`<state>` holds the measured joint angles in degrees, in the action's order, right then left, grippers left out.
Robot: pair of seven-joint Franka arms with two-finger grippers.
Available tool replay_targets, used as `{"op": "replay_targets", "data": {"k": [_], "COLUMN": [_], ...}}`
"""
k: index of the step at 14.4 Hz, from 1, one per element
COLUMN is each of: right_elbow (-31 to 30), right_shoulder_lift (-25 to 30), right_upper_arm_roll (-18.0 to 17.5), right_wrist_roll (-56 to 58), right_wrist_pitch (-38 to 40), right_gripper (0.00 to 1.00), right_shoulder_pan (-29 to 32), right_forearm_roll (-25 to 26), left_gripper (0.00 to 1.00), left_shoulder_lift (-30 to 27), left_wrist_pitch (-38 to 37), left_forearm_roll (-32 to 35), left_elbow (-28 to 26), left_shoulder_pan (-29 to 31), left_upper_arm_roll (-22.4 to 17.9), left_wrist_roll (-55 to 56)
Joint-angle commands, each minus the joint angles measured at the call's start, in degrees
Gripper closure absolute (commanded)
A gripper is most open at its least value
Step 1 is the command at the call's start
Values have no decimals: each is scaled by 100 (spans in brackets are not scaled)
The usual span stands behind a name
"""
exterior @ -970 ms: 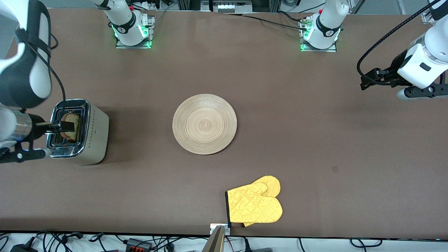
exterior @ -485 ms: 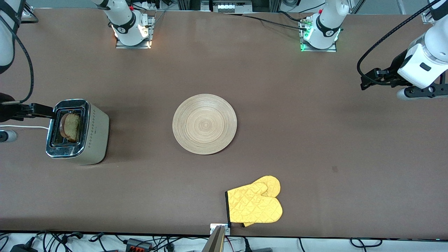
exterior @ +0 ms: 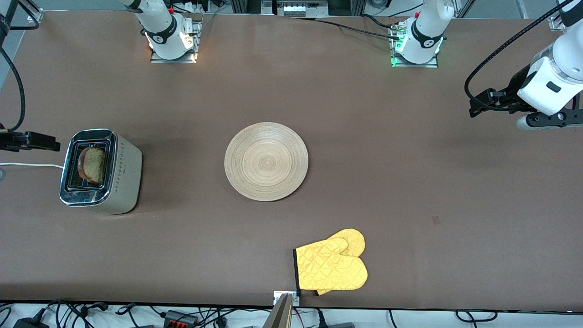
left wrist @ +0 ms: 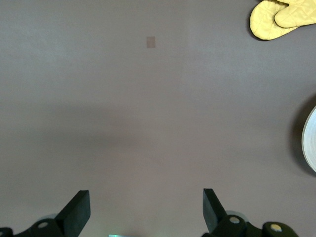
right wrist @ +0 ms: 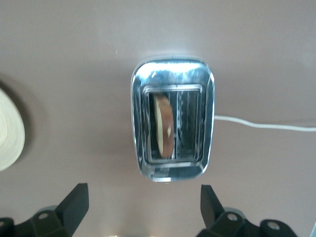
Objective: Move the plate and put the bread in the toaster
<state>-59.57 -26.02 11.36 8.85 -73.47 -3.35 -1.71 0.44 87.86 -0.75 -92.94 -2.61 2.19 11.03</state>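
Observation:
The light-wood plate (exterior: 266, 161) lies empty at the table's middle; its rim shows in the left wrist view (left wrist: 310, 148) and the right wrist view (right wrist: 10, 131). The toaster (exterior: 101, 171) stands at the right arm's end of the table, with the bread (exterior: 92, 165) upright in one slot. The right wrist view looks down on the toaster (right wrist: 173, 123) and the bread (right wrist: 164, 126). My right gripper (right wrist: 143, 205) is open and empty, up in the air, apart from the toaster. My left gripper (left wrist: 143, 210) is open and empty, high over bare table at the left arm's end.
A yellow oven mitt (exterior: 331, 266) lies near the table's front edge, nearer the front camera than the plate; it also shows in the left wrist view (left wrist: 281, 19). The toaster's white cord (exterior: 27, 165) runs off the table's end.
My right gripper has let go of the bread in the slot, drawn back from the toaster and risen almost out of the front view. The left arm has not moved.

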Motion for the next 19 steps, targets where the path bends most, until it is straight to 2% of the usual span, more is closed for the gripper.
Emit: {"op": "replay_targets", "data": {"k": [1, 8, 11, 13, 17, 19], "right_elbow": [-11, -28, -230, -938, -3118, -3341], "right_shoulder_lift": [272, 273, 342, 842, 2309, 2513], "right_upper_arm_roll": [-46, -29, -38, -46, -64, -186], "right_wrist_roll": [-128, -120, -41, -93, -530, -1111], "right_wrist_pitch": [368, 359, 219, -191, -1492, -1592], "right_gripper": [0, 0, 0, 0, 0, 0], "right_shoulder_pan": [10, 211, 413, 326, 36, 79], "right_forearm_roll": [-101, -57, -267, -180, 224, 233], "left_gripper": [0, 0, 0, 0, 0, 0], "left_shoulder_lift": [26, 26, 18, 26, 18, 18], "left_wrist_pitch": [-76, -67, -76, -76, -76, -76], "left_forearm_roll": [93, 93, 93, 101, 93, 93], "left_elbow": [128, 128, 136, 136, 127, 136], "left_shoulder_pan": [6, 6, 6, 6, 6, 6], "left_upper_arm_roll": [18, 18, 18, 18, 18, 27], "left_wrist_roll": [66, 74, 66, 66, 66, 66]}}
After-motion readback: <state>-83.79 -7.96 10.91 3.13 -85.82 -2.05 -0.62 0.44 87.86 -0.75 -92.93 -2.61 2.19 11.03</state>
